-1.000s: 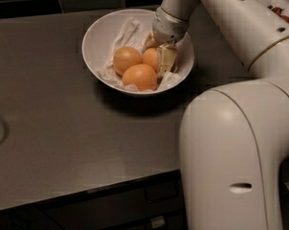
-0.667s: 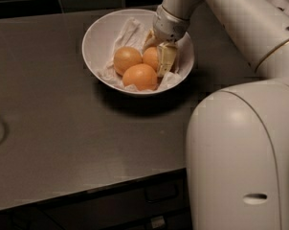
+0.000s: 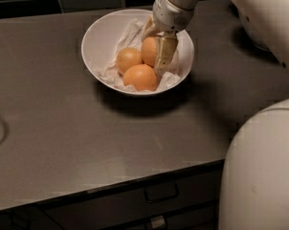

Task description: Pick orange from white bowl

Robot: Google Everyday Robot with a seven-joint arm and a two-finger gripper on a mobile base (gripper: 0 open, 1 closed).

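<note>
— as the gripper (image 3: 157,56) came up from the white bowl (image 3: 99,32) on the grey counter (image 3: 63,128), where was the orange?
— the orange (image 3: 148,51) was held in the gripper at the back right of the bowl, being lifted off the crumpled paper (image 3: 130,32). a paler fruit (image 3: 127,59) lay just to its left and a brighter fruit (image 3: 141,76) just in front.
— had the gripper closed on it?
— yes, it had closed on the orange.
— what could have gone wrong?
— a round peel caught off-centre would likely have slipped free. a lift might also have dragged the paper or knocked the neighbouring fruit and shifted the bowl.
</note>
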